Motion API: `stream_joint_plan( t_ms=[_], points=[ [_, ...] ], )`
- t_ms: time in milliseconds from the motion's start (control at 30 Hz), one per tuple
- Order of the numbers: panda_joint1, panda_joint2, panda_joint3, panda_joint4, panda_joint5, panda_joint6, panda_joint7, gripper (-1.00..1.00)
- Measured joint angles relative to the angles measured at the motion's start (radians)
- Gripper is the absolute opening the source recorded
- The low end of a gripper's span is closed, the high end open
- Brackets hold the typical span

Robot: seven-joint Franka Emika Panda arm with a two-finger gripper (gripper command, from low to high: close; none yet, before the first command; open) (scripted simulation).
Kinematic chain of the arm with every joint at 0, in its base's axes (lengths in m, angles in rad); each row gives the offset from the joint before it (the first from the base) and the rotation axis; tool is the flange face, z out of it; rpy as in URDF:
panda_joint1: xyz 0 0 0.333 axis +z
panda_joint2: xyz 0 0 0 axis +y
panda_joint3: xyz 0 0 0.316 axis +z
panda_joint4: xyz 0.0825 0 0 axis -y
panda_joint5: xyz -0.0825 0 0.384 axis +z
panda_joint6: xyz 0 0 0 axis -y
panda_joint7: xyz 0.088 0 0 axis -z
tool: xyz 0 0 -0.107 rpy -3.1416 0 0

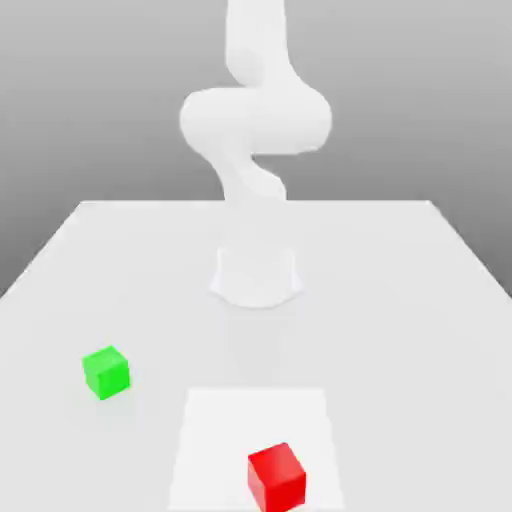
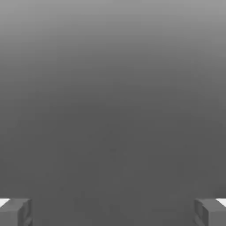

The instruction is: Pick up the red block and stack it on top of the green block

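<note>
My gripper (image 2: 113, 212) stands spread wide with nothing between its fingers. In the exterior view, the red block (image 1: 277, 478) sits on the white square (image 1: 222, 440), well apart from the green block (image 1: 106, 372). I'd expect it light and rigid, perhaps a little slick; its turned set is hard to judge from here, so I'd square up and pinch opposite side faces.
</note>
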Motion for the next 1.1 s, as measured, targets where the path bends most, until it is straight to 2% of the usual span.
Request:
stream_joint_plan(
  t_ms=[300, 567, 733, 900, 1067, 1100],
  points=[
    [-0.140, 0.309, 0.146, -0.049, -0.056, 0.112, 0.393, 0.00],
    [-0.206, 0.583, 0.220, -0.091, -0.131, 0.207, 0.755, 0.00],
    [-0.205, 0.751, 0.222, -0.117, -0.157, 0.268, 0.966, 0.00],
    [-0.181, 0.910, 0.211, -0.145, -0.127, 0.335, 1.135, 0.00],
    [-0.125, 1.086, 0.142, -0.125, -0.189, 0.468, 1.217, 0.00],
    [-0.116, 1.109, 0.131, -0.121, -0.200, 0.487, 1.225, -1.00]
  ],
)
